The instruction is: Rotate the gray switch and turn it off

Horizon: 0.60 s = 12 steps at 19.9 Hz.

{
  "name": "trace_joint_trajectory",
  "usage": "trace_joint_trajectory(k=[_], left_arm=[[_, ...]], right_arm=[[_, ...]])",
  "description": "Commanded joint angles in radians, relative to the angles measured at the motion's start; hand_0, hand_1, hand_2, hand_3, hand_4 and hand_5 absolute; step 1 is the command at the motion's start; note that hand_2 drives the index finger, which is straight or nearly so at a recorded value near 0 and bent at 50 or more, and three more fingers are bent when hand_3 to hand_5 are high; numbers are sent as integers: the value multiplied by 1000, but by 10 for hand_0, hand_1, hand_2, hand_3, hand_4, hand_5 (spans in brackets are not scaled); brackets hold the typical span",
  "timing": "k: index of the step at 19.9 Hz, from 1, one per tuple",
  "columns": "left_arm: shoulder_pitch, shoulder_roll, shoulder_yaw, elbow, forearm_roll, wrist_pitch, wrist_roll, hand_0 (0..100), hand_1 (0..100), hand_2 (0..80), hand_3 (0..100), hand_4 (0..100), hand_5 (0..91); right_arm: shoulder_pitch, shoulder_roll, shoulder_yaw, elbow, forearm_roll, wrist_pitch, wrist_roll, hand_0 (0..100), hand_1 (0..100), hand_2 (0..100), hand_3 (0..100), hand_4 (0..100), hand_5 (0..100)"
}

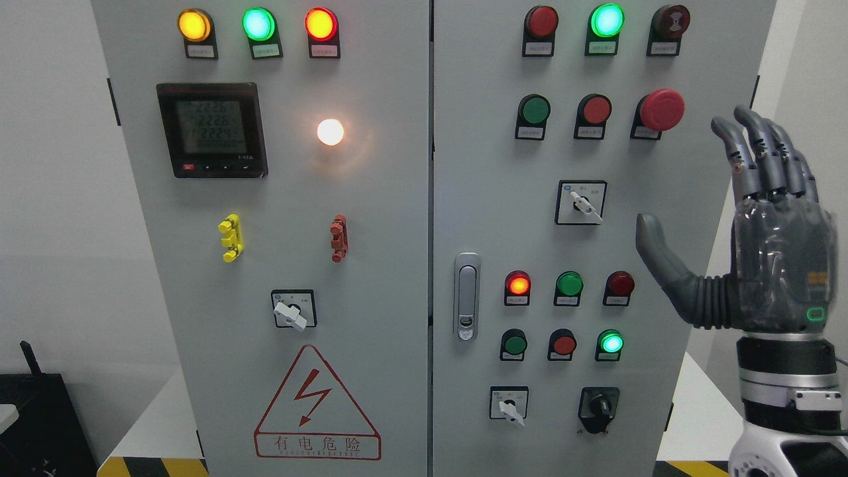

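The right hand (762, 225) is raised beside the gray cabinet (371, 199), fingers spread, holding nothing, clear of its switches (580, 203). White walls (46, 199) stand behind.

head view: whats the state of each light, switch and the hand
top-left lamps: yellow, green, red all lit
white lamp: lit
meter display: on
upper gray switch: handle points lower right
top-right green lamp: lit
right hand: open, off the panel
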Motion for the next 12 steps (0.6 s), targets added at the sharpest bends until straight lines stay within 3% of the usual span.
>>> trace_joint_trajectory(k=[1,7,9,10,11,12], left_arm=[[-9,-1,8,-25,20,0,-1,120,389,0,0,0,0],[-9,1,8,-25,20,0,-1,120,389,0,0,0,0],[-9,-1,8,-25,20,0,-1,120,389,0,0,0,0],[-9,1,8,-25,20,0,-1,120,389,0,0,0,0],[-9,-1,8,-25,20,0,1,120,389,0,0,0,0],[-9,-1,8,-25,20,0,-1,120,389,0,0,0,0]], right_arm=[[-5,-17,-1,3,0,0,0,317,282,0,0,0,0],[-7,-11,-1,5,-2,2,-1,312,285,0,0,0,0],[-14,-3,-1,5,-6,6,-7,310,288,0,85,0,0],[-19,-1,-1,6,-6,20,-22,308,291,0,194,93,27],[-20,2,2,11,-6,37,-38,309,299,87,348,278,221],[-20,2,4,17,-6,51,-42,312,308,154,460,371,345]])
